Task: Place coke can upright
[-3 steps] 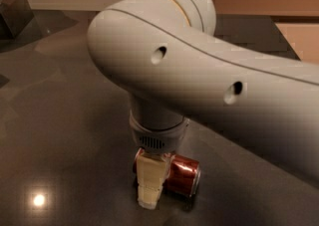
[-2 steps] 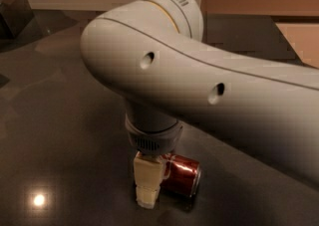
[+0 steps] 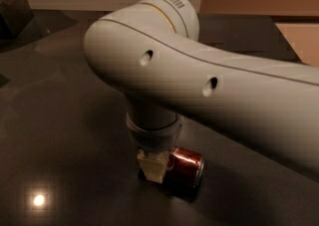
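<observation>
The coke can [image 3: 188, 166] is red with a silver end and lies on its side on the dark table [image 3: 65, 120], near the front. My gripper [image 3: 157, 169] hangs straight down from the big white arm [image 3: 199, 90] and sits low at the can's left end, touching or very close to it. Only its cream-coloured tip shows below the grey wrist ring. The arm hides the rest of the gripper and part of the can.
A dark angular object [image 3: 12, 18] stands at the table's far left corner. A bright lamp reflection [image 3: 38, 200] lies on the tabletop at the front left. The table's far edge meets a beige floor at the right [image 3: 299, 36].
The gripper has come down closer to the table beside the can, so less of its cream tip shows. The arm's elbow has shifted slightly to the left. The can has shifted slightly to the right.
</observation>
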`<state>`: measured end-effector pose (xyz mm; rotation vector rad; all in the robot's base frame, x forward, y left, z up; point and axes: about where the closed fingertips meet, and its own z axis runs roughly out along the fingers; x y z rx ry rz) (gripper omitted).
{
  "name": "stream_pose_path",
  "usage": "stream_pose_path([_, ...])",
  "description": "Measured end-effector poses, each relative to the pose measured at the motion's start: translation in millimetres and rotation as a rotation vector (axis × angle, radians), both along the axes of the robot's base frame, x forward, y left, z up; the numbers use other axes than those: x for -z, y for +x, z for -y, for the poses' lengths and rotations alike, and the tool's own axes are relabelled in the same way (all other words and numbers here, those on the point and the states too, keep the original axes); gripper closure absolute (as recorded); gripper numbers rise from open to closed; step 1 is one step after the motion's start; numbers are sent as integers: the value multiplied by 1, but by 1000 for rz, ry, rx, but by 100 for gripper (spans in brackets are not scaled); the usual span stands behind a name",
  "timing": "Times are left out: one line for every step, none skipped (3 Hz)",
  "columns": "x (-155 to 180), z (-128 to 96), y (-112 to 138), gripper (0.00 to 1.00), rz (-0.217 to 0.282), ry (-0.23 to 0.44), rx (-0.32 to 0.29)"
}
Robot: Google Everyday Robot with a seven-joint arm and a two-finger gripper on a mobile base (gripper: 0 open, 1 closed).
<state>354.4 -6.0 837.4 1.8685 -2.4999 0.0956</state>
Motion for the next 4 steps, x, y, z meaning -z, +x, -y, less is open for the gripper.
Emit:
stream_pose_path([-13, 2, 7, 70, -2, 58, -3])
stream_pose_path([-43, 6, 18, 92, 42, 175, -12])
stream_pose_path([-69, 13, 25, 100, 105, 344, -32])
stream_pose_path([-85, 23, 44, 100, 176, 549, -33])
